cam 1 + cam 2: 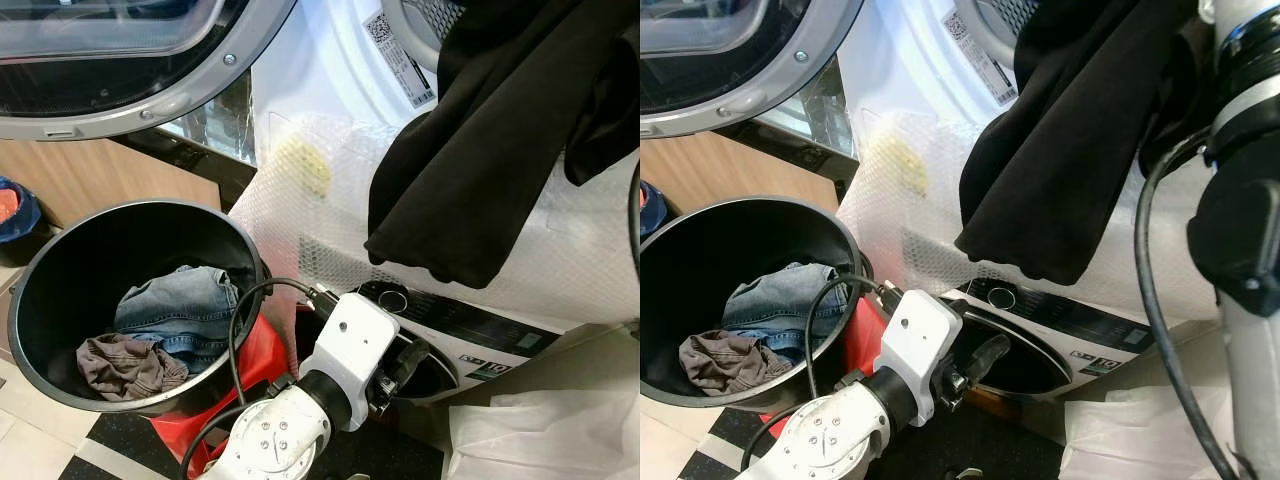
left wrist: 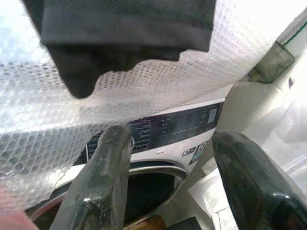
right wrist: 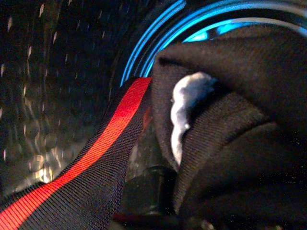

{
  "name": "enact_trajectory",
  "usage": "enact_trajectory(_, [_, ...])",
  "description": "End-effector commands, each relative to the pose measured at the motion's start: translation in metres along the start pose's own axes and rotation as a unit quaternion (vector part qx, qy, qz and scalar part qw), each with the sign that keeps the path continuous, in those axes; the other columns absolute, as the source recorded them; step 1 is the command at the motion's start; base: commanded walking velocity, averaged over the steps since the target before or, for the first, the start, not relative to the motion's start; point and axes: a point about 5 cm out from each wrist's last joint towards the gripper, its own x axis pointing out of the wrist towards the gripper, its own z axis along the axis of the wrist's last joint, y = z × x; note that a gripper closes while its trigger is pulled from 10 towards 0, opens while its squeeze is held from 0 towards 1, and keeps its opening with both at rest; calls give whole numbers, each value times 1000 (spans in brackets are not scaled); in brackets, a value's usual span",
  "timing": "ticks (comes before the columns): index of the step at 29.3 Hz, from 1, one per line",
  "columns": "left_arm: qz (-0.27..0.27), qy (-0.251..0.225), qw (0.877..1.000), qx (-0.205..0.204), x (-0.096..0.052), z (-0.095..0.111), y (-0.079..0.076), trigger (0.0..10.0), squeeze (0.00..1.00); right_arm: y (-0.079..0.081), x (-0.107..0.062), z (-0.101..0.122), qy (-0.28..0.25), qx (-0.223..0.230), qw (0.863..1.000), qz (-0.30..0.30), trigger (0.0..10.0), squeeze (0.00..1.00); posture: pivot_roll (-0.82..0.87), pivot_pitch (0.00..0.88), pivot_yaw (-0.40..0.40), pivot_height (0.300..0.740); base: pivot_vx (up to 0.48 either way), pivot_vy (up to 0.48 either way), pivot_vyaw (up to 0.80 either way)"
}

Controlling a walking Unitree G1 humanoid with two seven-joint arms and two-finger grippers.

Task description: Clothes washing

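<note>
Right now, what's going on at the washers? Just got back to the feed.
The right arm is raised at the upper washer's opening, its gripper buried in a black garment that hangs down over the bubble-wrapped front. The left gripper is open and empty, low in front of the lower machine's control panel. The black laundry bucket on a red stand holds jeans and a brown garment.
</note>
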Motion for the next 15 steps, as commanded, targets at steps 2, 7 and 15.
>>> enact_trajectory(2, [-7,-9,1000,-8,-4,3,-6,10000,0,4,6,38,-71,25,997,1,10000,0,86,191,-231,740,0,0,0])
enact_trajectory(7, [4,-9,1000,-10,-4,3,-3,10000,0,6,6,35,-61,12,998,3,10000,0,84,196,-231,740,0,0,0])
enact_trajectory(15, [18,-11,1000,-9,-4,4,2,10000,0,9,0,-5,18,-46,998,41,10000,0,75,203,-217,740,0,0,0])
